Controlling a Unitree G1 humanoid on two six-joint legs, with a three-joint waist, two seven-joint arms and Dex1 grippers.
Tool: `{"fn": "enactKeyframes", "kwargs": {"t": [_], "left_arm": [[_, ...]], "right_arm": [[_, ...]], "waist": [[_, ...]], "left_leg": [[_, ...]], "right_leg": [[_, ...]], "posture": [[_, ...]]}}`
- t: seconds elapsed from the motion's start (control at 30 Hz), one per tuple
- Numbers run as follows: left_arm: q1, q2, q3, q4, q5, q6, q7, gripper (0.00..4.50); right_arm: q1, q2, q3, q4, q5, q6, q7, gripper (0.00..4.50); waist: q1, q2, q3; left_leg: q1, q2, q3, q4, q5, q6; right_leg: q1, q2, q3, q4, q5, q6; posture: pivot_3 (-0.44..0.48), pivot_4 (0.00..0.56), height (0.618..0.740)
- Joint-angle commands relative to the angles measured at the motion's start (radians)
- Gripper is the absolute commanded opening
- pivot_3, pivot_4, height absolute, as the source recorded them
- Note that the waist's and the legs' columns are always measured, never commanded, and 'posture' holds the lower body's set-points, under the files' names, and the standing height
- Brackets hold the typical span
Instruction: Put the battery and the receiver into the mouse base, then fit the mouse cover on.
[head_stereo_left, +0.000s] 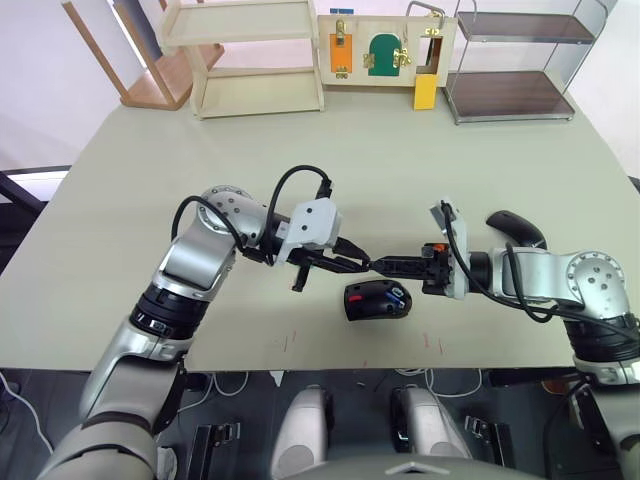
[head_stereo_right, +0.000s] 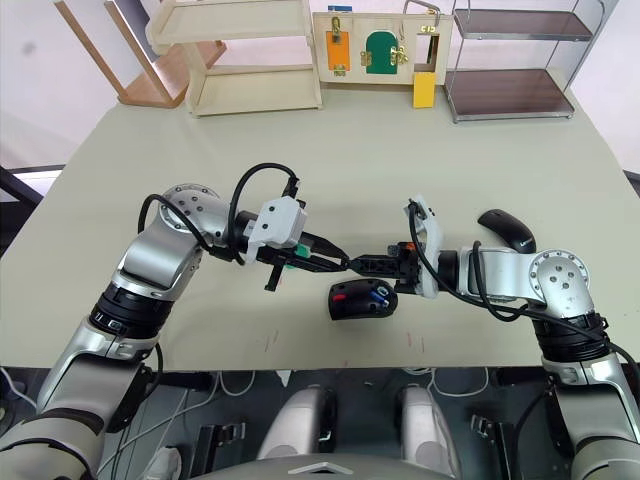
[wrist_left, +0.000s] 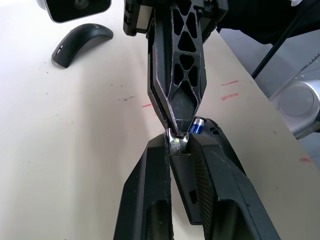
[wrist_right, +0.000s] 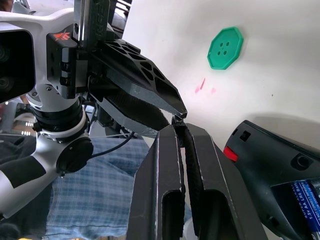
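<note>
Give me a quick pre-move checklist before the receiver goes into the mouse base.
1. Battery seated in the mouse base: ok, blue cell lies in the compartment.
2. Receiver held: ok, pinched between the tips of the left gripper and the right gripper.
3. Which gripper has the firmer hold: cannot tell.
4. Grippers positioned above the base: ok, tips meet just over it.
5. Mouse cover out of the way: ok, lying on the table beyond the right arm.
6. Receiver slot visible: cannot tell.
</note>
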Motion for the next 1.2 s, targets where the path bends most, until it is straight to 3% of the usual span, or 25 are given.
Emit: {"fn": "enactKeyframes", "kwargs": {"t": [0.03, 0.2, 0.5, 0.53, 0.6, 0.63, 0.73, 0.9, 1.03, 1.2], "left_arm": [[-0.006, 0.002, 0.016, -0.014, -0.008, -0.019, 0.008, 0.44], [-0.002, 0.006, 0.013, -0.01, -0.009, -0.005, 0.007, 0.44], [0.027, -0.01, 0.043, 0.006, -0.019, -0.001, 0.06, 3.14], [0.031, -0.009, 0.047, 0.007, -0.022, 0.001, 0.065, 3.76], [0.047, -0.002, 0.056, -0.001, -0.035, 0.014, 0.066, 3.85], [0.062, 0.004, 0.061, -0.013, -0.046, 0.026, 0.064, 4.23], [0.091, 0.01, 0.066, -0.041, -0.063, 0.05, 0.067, 4.23], [0.145, -0.002, 0.059, -0.101, -0.087, 0.096, 0.102, 4.23], [0.168, -0.013, 0.049, -0.12, -0.086, 0.123, 0.135, 4.23], [0.186, -0.017, 0.036, -0.148, -0.091, 0.159, 0.159, 4.23]], "right_arm": [[-0.001, -0.012, -0.004, -0.024, 0.01, 0.002, 0.011, 0.02], [-0.001, -0.006, -0.009, -0.03, 0.01, -0.003, 0.021, 0.02], [0.021, -0.029, -0.033, -0.08, 0.01, -0.039, 0.074, 0.0], [0.025, -0.038, -0.035, -0.09, 0.01, -0.046, 0.077, 0.0], [0.049, -0.066, -0.054, -0.126, -0.012, -0.065, 0.102, 0.0], [0.065, -0.085, -0.071, -0.149, -0.05, -0.06, 0.136, 0.0], [0.103, -0.125, -0.107, -0.206, -0.179, -0.074, 0.254, 0.0], [0.206, -0.233, -0.173, -0.32, -0.48, -0.161, 0.608, 0.0], [0.313, -0.359, -0.19, -0.361, -0.734, -0.299, 0.907, 0.0], [0.428, -0.383, -0.202, -0.365, -0.967, -0.52, 1.135, 0.0]], "waist": [[0.0, 0.0, 0.0], [0.0, 0.0, 0.0], [0.0, 0.0, 0.0], [0.0, 0.0, 0.0], [0.0, 0.0, 0.0], [0.0, 0.0, 0.0], [0.001, 0.0, 0.0], [0.004, 0.0, 0.0], [0.004, 0.0, 0.0], [0.001, 0.0, 0.0]], "left_leg": [[0.0, 0.0, 0.0, 0.0, 0.0, 0.0], [0.0, 0.0, 0.0, 0.0, 0.0, 0.0], [0.0, 0.0, 0.0, 0.0, 0.0, 0.0], [0.0, 0.0, 0.0, 0.0, 0.0, 0.0], [0.0, 0.0, 0.0, 0.0, 0.0, 0.0], [0.0, 0.0, 0.0, 0.0, 0.0, 0.0], [0.0, 0.0, -0.001, 0.0, 0.0, 0.0], [0.0, 0.0, -0.001, 0.0, 0.0, 0.0], [0.0, 0.0, -0.001, 0.0, 0.0, 0.0], [0.001, 0.0, 0.0, 0.0, 0.0, 0.0]], "right_leg": [[0.0, 0.0, 0.0, 0.0, 0.0, 0.0], [0.0, 0.0, 0.0, 0.0, 0.0, 0.0], [0.0, 0.0, 0.0, 0.0, 0.0, 0.0], [0.0, 0.0, 0.0, 0.0, 0.0, 0.0], [0.0, 0.0, 0.0, 0.0, 0.0, 0.0], [0.0, 0.0, 0.0, 0.0, 0.0, 0.0], [0.0, 0.0, 0.0, -0.001, 0.0, 0.0], [0.0, 0.0, 0.0, -0.001, 0.0, 0.0], [0.0, 0.0, 0.0, -0.001, 0.0, 0.0], [0.0, 0.0, 0.0, -0.001, -0.001, 0.001]], "posture": [[0.0, 0.15, 0.74], [0.0, 0.15, 0.74], [0.0, 0.15, 0.74], [0.0, 0.15, 0.74], [0.0, 0.15, 0.74], [0.0, 0.15, 0.74], [0.0, 0.15, 0.74], [0.0, 0.15, 0.74], [0.0, 0.15, 0.74], [0.0, 0.15, 0.74]]}}
